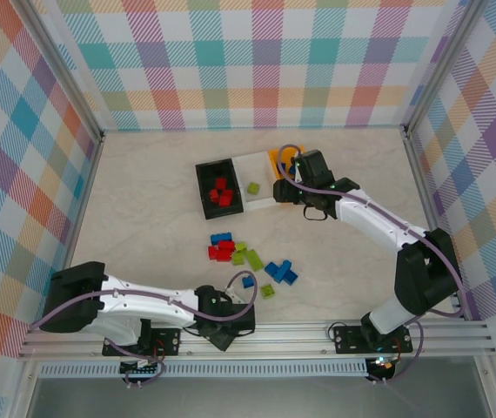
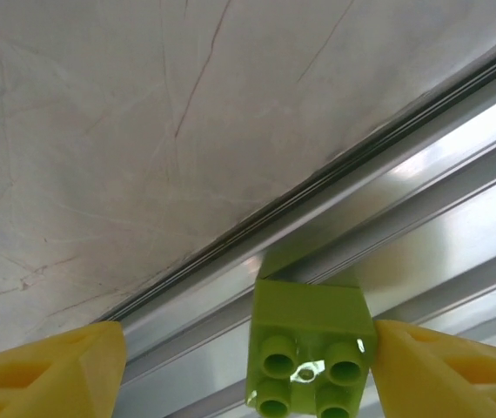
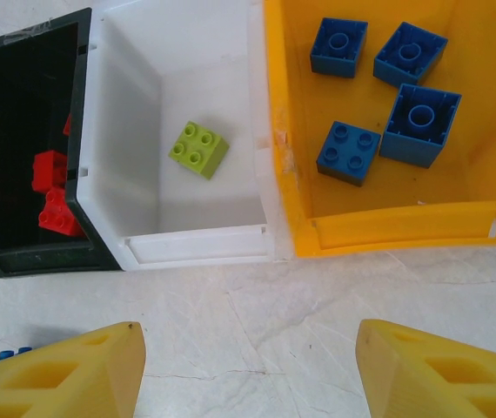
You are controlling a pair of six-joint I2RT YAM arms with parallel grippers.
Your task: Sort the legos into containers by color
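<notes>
L gripper (image 2: 250, 348) is at the bottom of the overhead view, over the alu rail (image 2: 457, 226). Jaws are spread. A green brick (image 2: 309, 348) sits studs-to-cam btw the fingers. It's butted on the finger (image 2: 439, 370) at lower right of the wrist frame, w/ a wide gap to the one at lower left, so it's not pinched. Can't tell if it rests on the rail or clings to that finger.

R gripper (image 3: 246, 348) hangs over the table (image 1: 144, 218) just in front of the bins, jaws apart, nothing btw them.

The bins sit in a touching row, upper centre of the overhead view:
- black bin (image 3: 13, 104): red bricks (image 3: 50, 187)
- white bin (image 3: 135, 113): one binned green brick (image 3: 198, 148)
- orange bin (image 3: 287, 174): four blue bricks (image 3: 349, 152)

A loose pile (image 1: 248, 261) of mixed colours sits mid-frame, not yet sorted.

Risks, IMO:
- The green brick is off-centre. Closing now shoves it sideways, so it could twist or pop out.
- It's over the rail at the table's near edge. A drop there likely lands in a rail slot or off the table, a hard re-pick.
- The white bin is boxed in by the other two. A sloppy release puts green in the wrong colour.
- R arm is parked right at the bins. L arm coming in w/ a brick could clip it.

Labels: no brand, text or markings readable on the bins, bricks or rail.
</notes>
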